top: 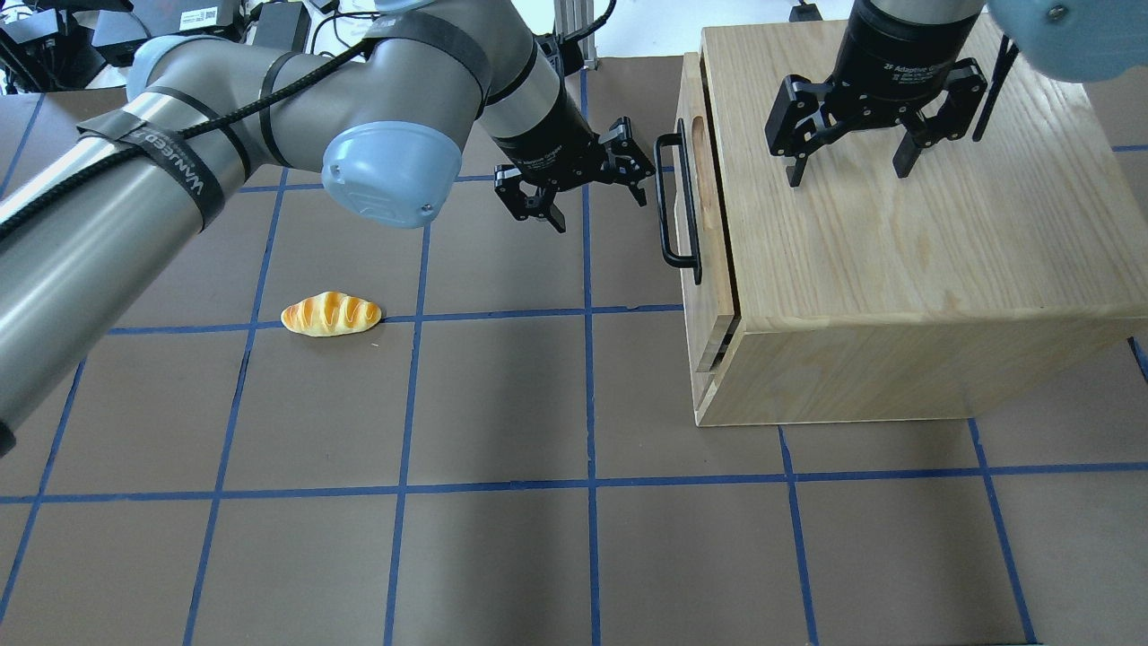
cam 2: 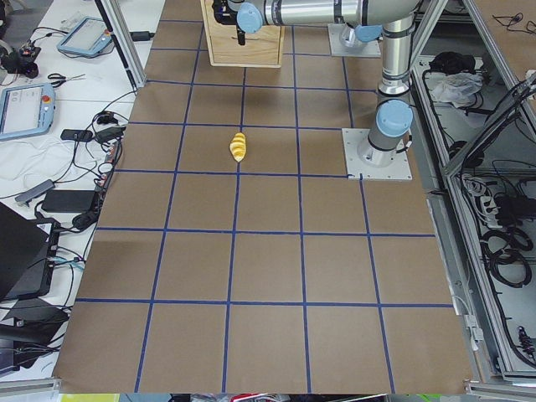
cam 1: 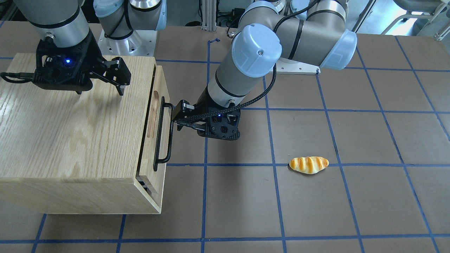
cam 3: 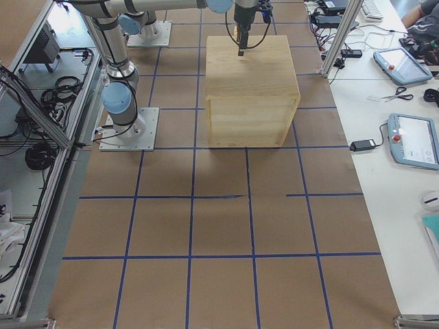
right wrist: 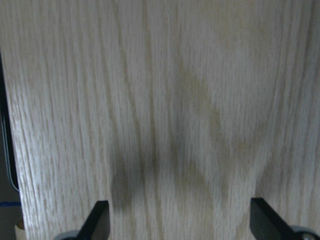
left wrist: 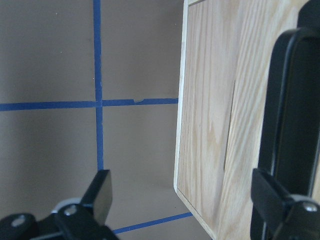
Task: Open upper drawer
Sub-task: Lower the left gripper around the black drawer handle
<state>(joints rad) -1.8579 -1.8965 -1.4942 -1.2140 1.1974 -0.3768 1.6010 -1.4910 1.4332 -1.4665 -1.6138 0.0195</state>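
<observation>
The upper drawer [cam 1: 160, 82] is a light-oak front panel with an oblong finger slot and a long black bar handle [cam 1: 161, 135]. It faces the table's middle, with a narrow dark gap between it and the cabinet body. It also shows in the overhead view [top: 708, 296], with its handle [top: 668, 206]. My left gripper [cam 1: 177, 117] is open at the handle's far end, one fingertip right beside the bar. In the left wrist view the handle [left wrist: 285, 100] stands just at the right finger [left wrist: 272, 195]. My right gripper [top: 847, 175] is open and empty just above the cabinet top.
The large oak cabinet [top: 897, 269] stands on the brown, blue-taped table on my right side. A toy bread roll [top: 330, 314] lies on a tape line on my left side. The right wrist view shows mostly the cabinet top [right wrist: 175, 100].
</observation>
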